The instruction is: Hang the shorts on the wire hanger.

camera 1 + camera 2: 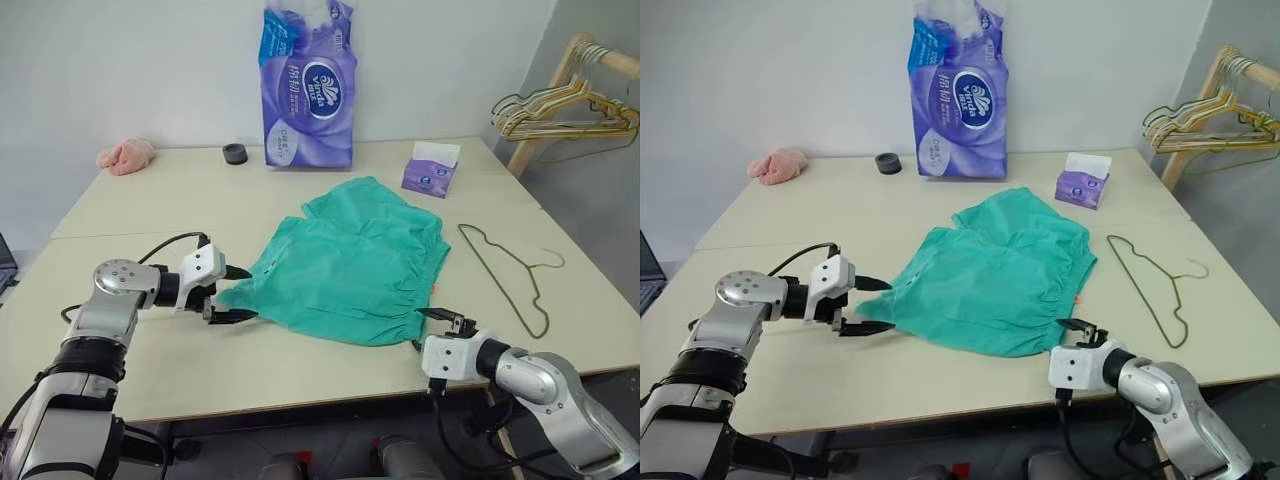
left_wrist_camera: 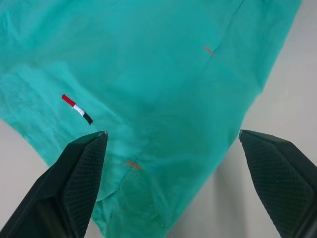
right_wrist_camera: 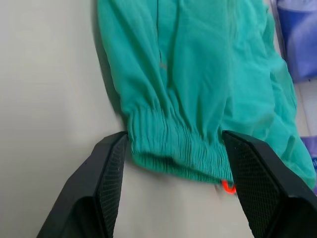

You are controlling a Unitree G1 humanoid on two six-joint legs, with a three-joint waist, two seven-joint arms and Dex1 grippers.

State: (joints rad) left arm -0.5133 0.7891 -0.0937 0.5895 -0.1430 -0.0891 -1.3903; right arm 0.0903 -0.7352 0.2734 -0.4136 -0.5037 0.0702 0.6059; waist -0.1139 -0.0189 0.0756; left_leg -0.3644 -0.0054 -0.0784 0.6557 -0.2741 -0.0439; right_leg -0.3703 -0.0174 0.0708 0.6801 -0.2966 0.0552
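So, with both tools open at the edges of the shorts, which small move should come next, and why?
Probably the right tool should ease forward and close on the waistband. The shorts lie flat on the table, and the gathered waistband sits between its open fingers, not yet gripped. The left tool is also open over the other edge, and the wire hanger lies apart, beside the shorts.

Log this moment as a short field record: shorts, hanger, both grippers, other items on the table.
shorts: teal shorts lying flat mid-table, elastic waistband toward the hanger
wire hanger: olive wire hanger flat on the table, to the right of the shorts, apart from them
left gripper: left gripper jaws open at the shorts' left corner
right gripper: right gripper jaws open, straddling the waistband edge
far side: purple tissue pack, small tissue box, pink cloth, black cap
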